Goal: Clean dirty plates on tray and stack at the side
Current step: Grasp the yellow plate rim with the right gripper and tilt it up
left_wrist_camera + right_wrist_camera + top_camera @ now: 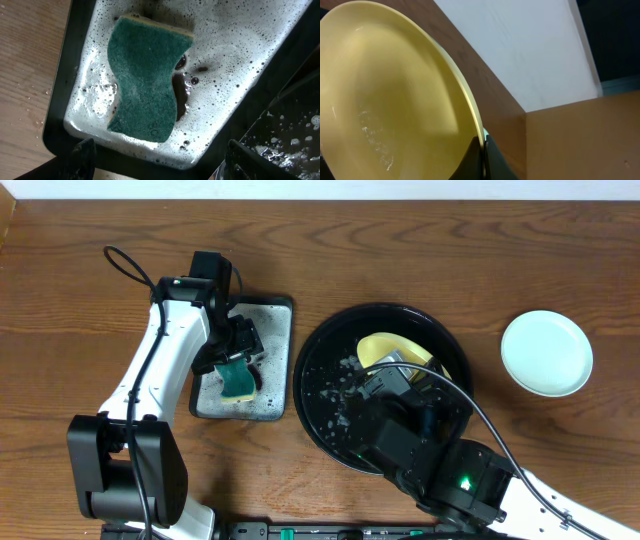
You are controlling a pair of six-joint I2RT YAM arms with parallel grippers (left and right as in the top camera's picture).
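**Three Views, One Table**

The table is seen from straight above. The sponge, at nine o'clock, is viewed closely from above by the left wrist camera. The yellow plate, toward three o'clock, is viewed sideways, very near, by the right.

Pale yellow plate, green sponge
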